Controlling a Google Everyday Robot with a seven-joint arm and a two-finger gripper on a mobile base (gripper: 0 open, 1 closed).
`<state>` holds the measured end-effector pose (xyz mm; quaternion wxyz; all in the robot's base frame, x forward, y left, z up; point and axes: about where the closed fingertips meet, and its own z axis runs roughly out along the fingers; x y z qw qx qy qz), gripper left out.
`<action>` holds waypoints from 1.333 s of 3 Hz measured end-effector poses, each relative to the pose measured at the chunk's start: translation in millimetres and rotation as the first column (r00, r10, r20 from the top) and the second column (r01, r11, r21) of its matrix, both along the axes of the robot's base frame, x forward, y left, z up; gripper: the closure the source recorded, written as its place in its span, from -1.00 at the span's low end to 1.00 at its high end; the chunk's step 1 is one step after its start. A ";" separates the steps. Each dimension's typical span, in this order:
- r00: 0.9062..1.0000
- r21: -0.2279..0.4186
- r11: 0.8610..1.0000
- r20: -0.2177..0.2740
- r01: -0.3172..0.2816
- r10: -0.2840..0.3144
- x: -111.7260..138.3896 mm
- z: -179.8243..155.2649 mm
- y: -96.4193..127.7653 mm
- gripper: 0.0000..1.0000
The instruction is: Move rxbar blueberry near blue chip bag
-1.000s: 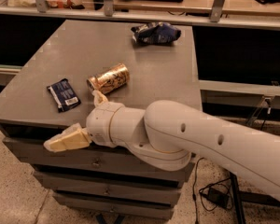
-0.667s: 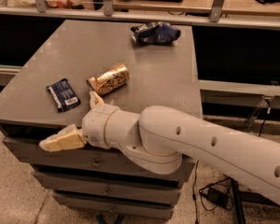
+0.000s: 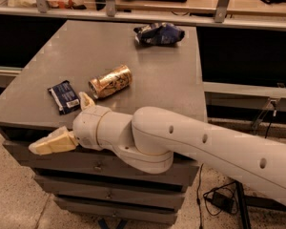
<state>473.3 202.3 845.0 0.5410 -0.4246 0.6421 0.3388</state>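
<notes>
Likely light, flat and slick, the rxbar blueberry (image 3: 64,96) wants pinching across its width — the gripper (image 3: 69,122), fingers spread, hangs just beside it.

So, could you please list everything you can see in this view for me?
rxbar blueberry: one, dark navy with a white label, flat near the table's front left edge.
can: one, gold, on its side just right of the bar.
blue chip bag: one, glossy dark blue, crumpled at the far edge.
table: one, grey, drawers beneath.
cable: one, black, on the floor at right.
arm: one, off-white, reaching in from the right.
gripper: one, cream, open and empty, at the front left edge by the bar.
</notes>
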 end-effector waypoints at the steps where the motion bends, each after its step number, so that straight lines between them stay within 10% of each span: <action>1: 1.000 0.004 1.000 -0.009 -0.023 0.023 3.5 -1.0 9.9 -1.00; 4: 0.998 -0.012 0.998 -0.031 0.060 -0.061 42.9 2.7 30.1 -1.00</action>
